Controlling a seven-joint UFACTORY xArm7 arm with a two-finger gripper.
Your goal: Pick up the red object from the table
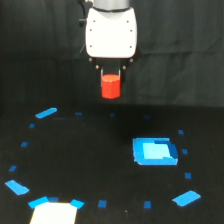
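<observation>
Tool (110,75) hanging under the white arm head, fingers closed on the top of the red object (110,87), a small plain cylinder held upright. Cylinder looks clear of the bench (90,150), though the dark background makes the gap below it hard to judge (no shadow visible to confirm).

Bench is black, dotted with small blue tape pieces in a rough ring. Blue square patch (154,151) lies toward the exterior view's right, well apart from the cylinder. Pale rectangle (54,212) sits at the bottom edge.

Judgement: pick appears made, step in hand is the lift. To do it well, keep the grip firm and rise straight up, no sideways swing, since only the upper part of the cylinder sits between the fingers. A smooth wall could slip if the grip eases. Hold it level.
</observation>
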